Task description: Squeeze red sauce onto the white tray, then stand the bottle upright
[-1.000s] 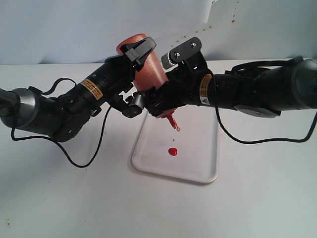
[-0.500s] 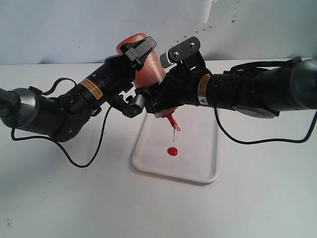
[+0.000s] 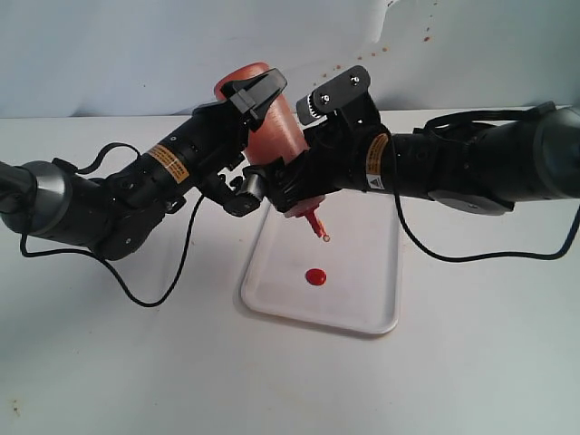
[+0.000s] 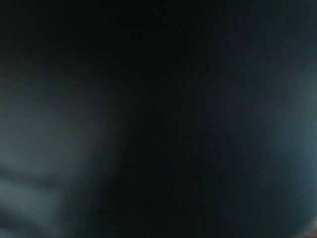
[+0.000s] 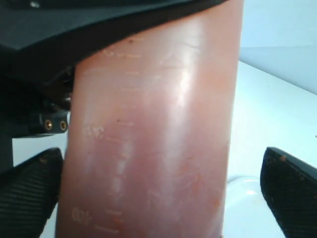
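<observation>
The bottle (image 3: 270, 122) hangs tilted over the white tray (image 3: 362, 304), base up and red nozzle (image 3: 313, 220) pointing down. My left gripper (image 3: 251, 140) is shut on its upper body and carries it. My right gripper (image 3: 292, 170) straddles the lower body from the other side. In the right wrist view the orange-smeared bottle (image 5: 153, 139) fills the space between the fingers (image 5: 290, 186), and a gap shows beside the far finger, so this gripper (image 5: 161, 193) is open. A round blob of red sauce (image 3: 315, 275) lies on the tray under the nozzle. The left wrist view is dark.
The tray lies on a white tabletop (image 3: 136, 362) with a pale wall (image 3: 136, 54) behind. A black cable (image 3: 149, 294) loops on the table left of the tray, and another cable (image 3: 471, 256) trails at the right.
My right gripper's jaws have opened wider. A thread of sauce ran from the nozzle to the blob and has gone. The bottle stays in place.
</observation>
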You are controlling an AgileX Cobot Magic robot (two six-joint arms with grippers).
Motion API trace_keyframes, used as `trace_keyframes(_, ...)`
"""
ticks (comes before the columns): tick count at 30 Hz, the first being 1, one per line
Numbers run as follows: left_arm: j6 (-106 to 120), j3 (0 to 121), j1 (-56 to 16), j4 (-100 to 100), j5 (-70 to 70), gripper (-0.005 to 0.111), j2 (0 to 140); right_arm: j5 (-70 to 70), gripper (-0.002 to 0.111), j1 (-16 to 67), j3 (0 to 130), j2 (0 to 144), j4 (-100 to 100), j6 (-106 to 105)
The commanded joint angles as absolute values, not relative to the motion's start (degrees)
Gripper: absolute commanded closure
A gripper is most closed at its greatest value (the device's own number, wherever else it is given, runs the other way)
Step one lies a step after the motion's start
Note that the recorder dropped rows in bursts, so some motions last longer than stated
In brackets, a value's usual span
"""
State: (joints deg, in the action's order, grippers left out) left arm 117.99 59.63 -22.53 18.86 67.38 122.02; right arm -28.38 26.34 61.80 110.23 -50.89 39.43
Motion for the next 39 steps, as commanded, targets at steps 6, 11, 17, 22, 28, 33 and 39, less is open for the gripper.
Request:
trace_keyframes(6,116.92,60.25,-22.89,16.83,69.96,0.107,120.80,-22.81,0.003,26.77,62.15,105.18,-52.56,38.82)
trace_keyframes(11,116.92,60.25,-22.89,15.93,69.96,0.107,120.80,-16.99,0.003,26.77,62.15,101.40,-54.06,38.82)
trace_keyframes(17,116.92,60.25,-22.89,13.87,69.96,0.107,120.80,-12.51,0.003,26.77,62.15,98.95,-54.06,38.82)
trace_keyframes(22,116.92,60.25,-22.89,13.87,69.96,0.107,120.80,-12.40,0.003,26.77,62.15,98.96,-54.06,38.82)
trace_keyframes(28,116.92,60.25,-22.89,11.88,69.96,0.107,120.80,-11.76,0.003,26.77,62.15,98.96,-54.06,38.82)
trace_keyframes(33,116.80,60.25,-22.89,9.09,69.96,0.107,120.80,-10.10,0.003,26.77,62.15,98.96,-54.06,38.82)
trace_keyframes(39,116.67,60.25,-22.89,9.09,69.96,0.107,120.80,-8.34,0.004,26.77,62.15,98.96,-54.06,38.82)
